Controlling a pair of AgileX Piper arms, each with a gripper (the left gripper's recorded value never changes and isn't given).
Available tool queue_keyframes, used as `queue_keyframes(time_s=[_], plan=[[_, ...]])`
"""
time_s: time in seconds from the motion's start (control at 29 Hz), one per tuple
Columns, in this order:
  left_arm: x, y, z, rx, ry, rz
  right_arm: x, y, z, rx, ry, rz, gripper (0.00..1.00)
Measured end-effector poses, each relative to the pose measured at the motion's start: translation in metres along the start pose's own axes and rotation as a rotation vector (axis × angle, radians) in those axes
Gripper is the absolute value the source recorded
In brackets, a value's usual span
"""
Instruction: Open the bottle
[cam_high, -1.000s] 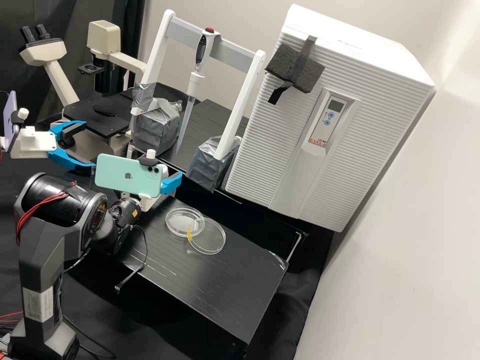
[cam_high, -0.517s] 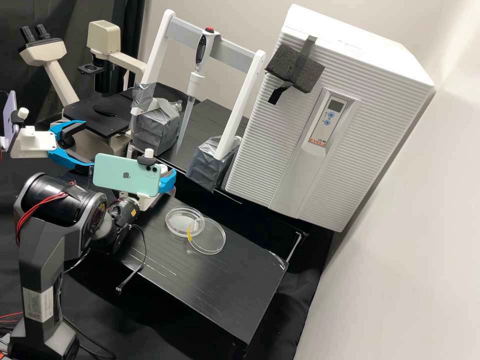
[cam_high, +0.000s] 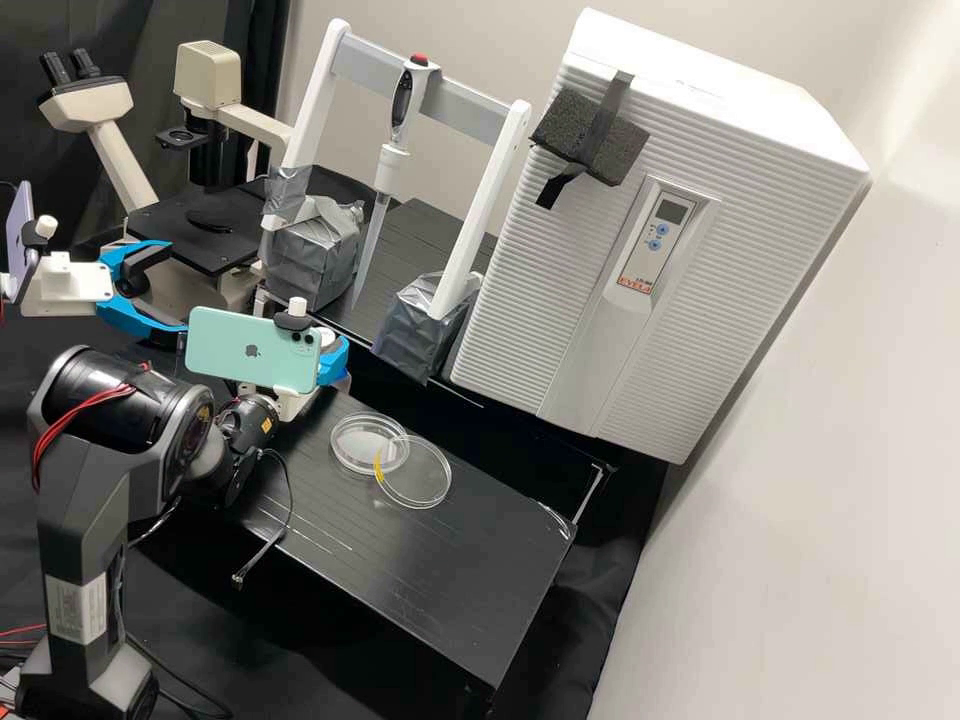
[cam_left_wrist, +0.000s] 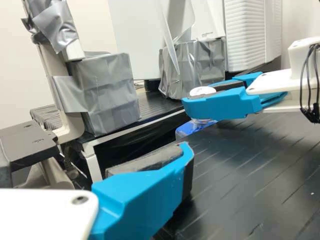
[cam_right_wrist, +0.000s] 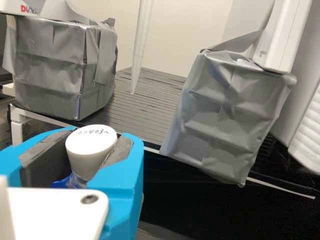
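The bottle (cam_right_wrist: 91, 144) stands in the right gripper (cam_right_wrist: 82, 152), apparently left of the dishes (cam_high: 415, 480).

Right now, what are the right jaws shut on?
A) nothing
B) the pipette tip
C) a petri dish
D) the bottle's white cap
D: the right wrist view has the white cap pinched between the right jaws, while the petri dishes lie apart from them on the bench.

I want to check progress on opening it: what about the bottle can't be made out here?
Body of the bottle: under the cap and the right gripper in the right wrist view; behind the phone in the high view.
Whether the cap is loose: its joint with the bottle is covered by the blue fingers.
Liquid inside: too little of the bottle shows to tell.
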Motion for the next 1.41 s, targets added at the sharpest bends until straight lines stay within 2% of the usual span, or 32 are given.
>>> queue_keyframes(time_s=[0.38, 0.72, 0.9, 1.14, 1.21, 1.28, 1.41], plan=[[0.0000, 0.000, 0.000, 0.002, 0.001, -0.002, -0.004, 0.002, -0.001, 0.000, 0.004, 0.006, 0.00], [0.0000, 0.000, -0.001, 0.004, 0.010, 0.002, -0.015, 0.015, -0.011, -0.001, 0.046, 0.049, 0.00], [0.0000, 0.000, -0.001, 0.002, 0.013, 0.003, -0.021, 0.021, -0.013, 0.026, 0.058, 0.067, 0.00], [0.0015, 0.002, -0.002, 0.006, 0.012, 0.009, -0.028, 0.022, -0.015, 0.031, 0.069, 0.068, 0.00], [0.0025, 0.003, -0.002, 0.008, 0.011, 0.012, -0.030, 0.022, -0.017, 0.039, 0.080, 0.065, 0.00], [0.0027, 0.003, -0.001, 0.008, 0.008, 0.012, -0.033, 0.021, -0.018, 0.036, 0.092, 0.066, 0.00], [0.0030, 0.003, 0.000, 0.008, 0.006, 0.012, -0.040, 0.017, -0.019, 0.037, 0.105, 0.049, 0.00]])
